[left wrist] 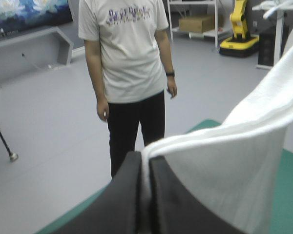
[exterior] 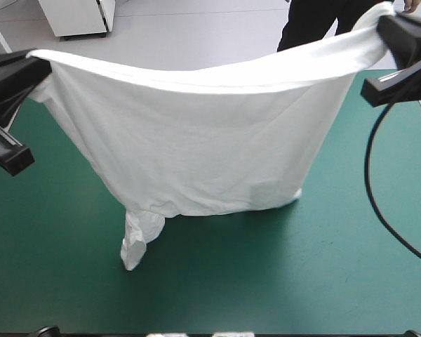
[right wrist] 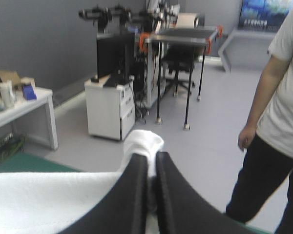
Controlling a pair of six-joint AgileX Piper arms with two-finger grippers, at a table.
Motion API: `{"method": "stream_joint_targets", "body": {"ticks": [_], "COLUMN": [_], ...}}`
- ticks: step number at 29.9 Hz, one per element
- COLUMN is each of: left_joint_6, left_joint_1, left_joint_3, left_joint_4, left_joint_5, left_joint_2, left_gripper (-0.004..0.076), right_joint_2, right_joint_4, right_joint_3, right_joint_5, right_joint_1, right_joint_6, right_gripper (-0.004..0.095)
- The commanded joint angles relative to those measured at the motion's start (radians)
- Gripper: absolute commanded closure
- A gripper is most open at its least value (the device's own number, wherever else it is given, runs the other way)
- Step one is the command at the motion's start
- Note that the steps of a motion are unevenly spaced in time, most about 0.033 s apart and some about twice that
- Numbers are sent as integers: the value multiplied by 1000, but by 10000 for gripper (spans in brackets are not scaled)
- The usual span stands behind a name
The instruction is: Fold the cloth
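A white T-shirt hung in the air, stretched wide between two raised robot grippers over a table with a teal-green cover. The left gripper was clamped on one upper corner of the T-shirt. Its two black fingers were pressed almost together, with a thin fold of white cloth pinched between them. From its tips the cloth ran away to one side in a broad band. The right gripper was clamped the same way on the opposite upper corner, and a small rounded wad of white cloth poked out just ahead of its fingertips. Between the two grippers the top edge of the T-shirt sagged in a shallow curve. Below them the cloth hung as one wide sheet that narrowed downward and reached the cover. A narrow crumpled part trailed lowest, on the left gripper's side of the middle, and lay on the cover.
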Motion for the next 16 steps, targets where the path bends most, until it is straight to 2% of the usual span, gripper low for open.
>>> {"method": "stream_joint_targets", "body": {"ticks": [1,6,12,16], "left_joint_6": [20,72,72,59], "left_joint_1": [1,1,1,1], "left_joint_3": [-58,-60,-60,-60], "left_joint_4": [-22,-42,15,111], "left_joint_5": [-201,-447,-613,-668], "left_joint_2": [2,2,31,72], "left_gripper": [734,734,734,734], "right_joint_2": [-14,-14,5,40], "right_joint_4": [-13,-17,-26,-57], "right_joint_3": [-99,-147,-147,-147], "right_joint_5": [-150,-246,-323,-374], "right_joint_1": [-6,-6,-6,-6], "right_joint_6": [-4,-14,-14,18], "right_gripper": [923,923,923,923]}}
